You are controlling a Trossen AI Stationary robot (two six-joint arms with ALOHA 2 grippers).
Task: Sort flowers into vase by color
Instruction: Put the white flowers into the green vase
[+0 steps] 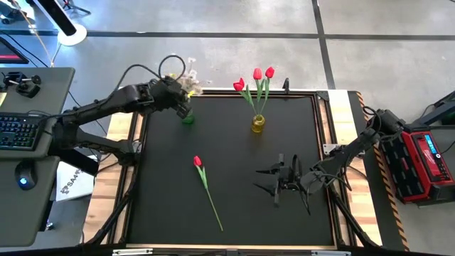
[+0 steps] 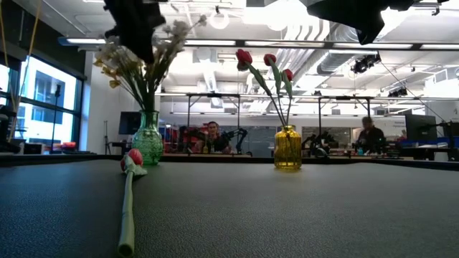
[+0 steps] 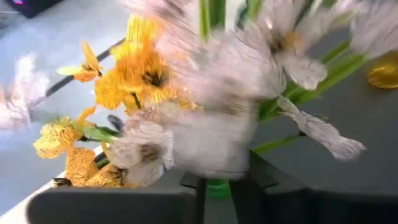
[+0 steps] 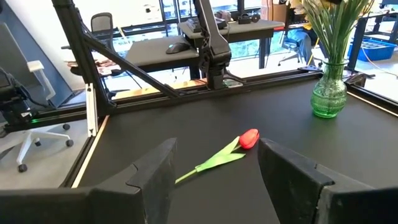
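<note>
A green glass vase [image 1: 188, 119] [image 2: 147, 140] stands near the table's far left and holds white sprays [image 3: 211, 124] and a yellow spray [image 3: 134, 81]. My left gripper [image 1: 179, 99] [image 2: 136, 32] hovers at blossom height right over this vase. A yellow vase [image 1: 257, 124] [image 2: 287, 147] near the far middle holds three red tulips [image 1: 257, 75]. A fourth red tulip [image 1: 197, 161] [image 4: 249, 138] lies flat on the black mat, stem toward the near edge. My right gripper [image 1: 281, 179] [image 4: 217, 168] waits open, low, to the right of that tulip.
The black mat [image 1: 234, 213] has a raised black metal frame [image 1: 345, 128] around it. A desk with keyboard [image 1: 18, 131] and mouse sits off the left side, a red case [image 1: 423, 160] off the right. People [image 2: 213, 136] sit in the room beyond the far edge.
</note>
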